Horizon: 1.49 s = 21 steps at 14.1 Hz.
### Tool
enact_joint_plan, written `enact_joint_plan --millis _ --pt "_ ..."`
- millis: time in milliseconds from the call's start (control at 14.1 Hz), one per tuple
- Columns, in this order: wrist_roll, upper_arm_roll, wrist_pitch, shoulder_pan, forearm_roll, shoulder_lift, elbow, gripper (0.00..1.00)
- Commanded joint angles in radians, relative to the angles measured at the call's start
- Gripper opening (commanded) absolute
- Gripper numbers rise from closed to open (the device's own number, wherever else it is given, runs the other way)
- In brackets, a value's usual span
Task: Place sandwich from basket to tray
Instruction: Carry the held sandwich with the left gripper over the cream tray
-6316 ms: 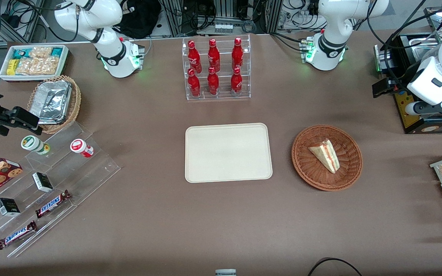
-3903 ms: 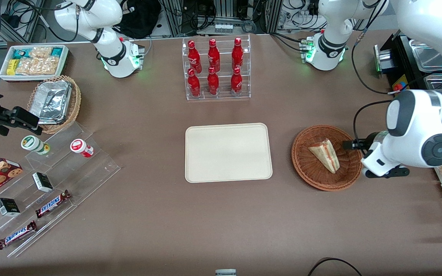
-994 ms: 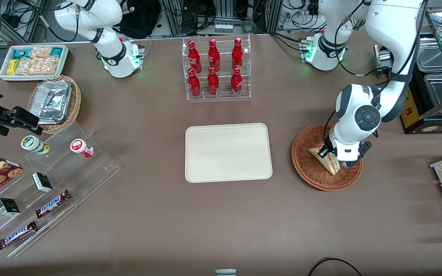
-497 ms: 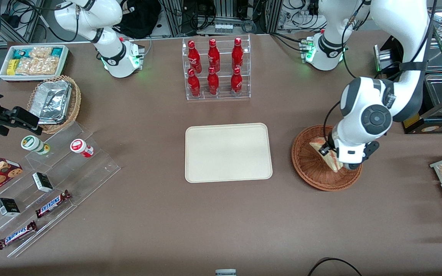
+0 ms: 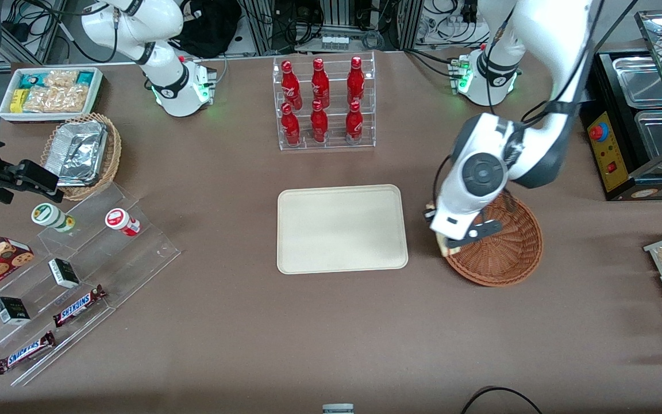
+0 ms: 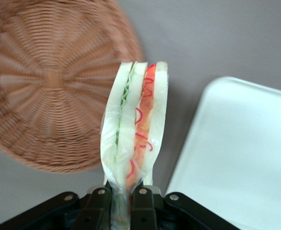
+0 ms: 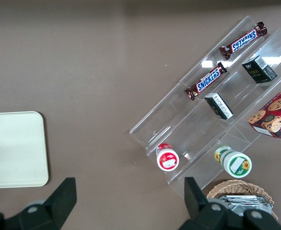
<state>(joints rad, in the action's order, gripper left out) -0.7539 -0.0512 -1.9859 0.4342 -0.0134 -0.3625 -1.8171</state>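
From the front we see only a pale sliver of the sandwich [image 5: 441,246] under the gripper [image 5: 449,241], lifted over the basket [image 5: 509,253] rim at its nine o'clock, the tray [image 5: 342,228] just beside. On the left wrist camera we see white bread with green and red filling in clear wrap [image 6: 134,129], fingers [image 6: 98,203] clamped narrowly on its end, the basket [image 6: 44,86] and the tray [image 6: 241,158] below.

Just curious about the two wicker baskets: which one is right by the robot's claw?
The reddish-brown basket, now empty; the gripper holds the sandwich above its edge. The lighter basket holds foil trays.
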Motion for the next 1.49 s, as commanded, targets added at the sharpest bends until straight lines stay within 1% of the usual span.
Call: enact_joint_plan --millis 0,142,213,355,426,639,781,1065,1419 --pt "0.024 0.011 0.039 0.079 0.004 -0.124 0.152 0.13" --pt "0.022 0.002 0.036 0.109 0.006 -0.164 0.199 0.12" --pt "0.018 -0.021 0.035 0.112 0.009 -0.186 0.226 0.12" --pt "-0.005 -0.058 0.038 0.112 0.059 -0.236 0.287 0.12" --pt "-0.027 -0.067 0.036 0.116 0.069 -0.251 0.304 0.12" --pt "-0.106 -0.078 0.032 0.178 0.061 -0.309 0.366 0.11" --pt "-0.154 -0.078 0.032 0.201 0.059 -0.348 0.404 0.11" --pt "-0.203 -0.078 0.021 0.241 0.058 -0.375 0.423 0.11" --pt "-0.231 -0.076 0.007 0.244 0.058 -0.418 0.469 0.12"
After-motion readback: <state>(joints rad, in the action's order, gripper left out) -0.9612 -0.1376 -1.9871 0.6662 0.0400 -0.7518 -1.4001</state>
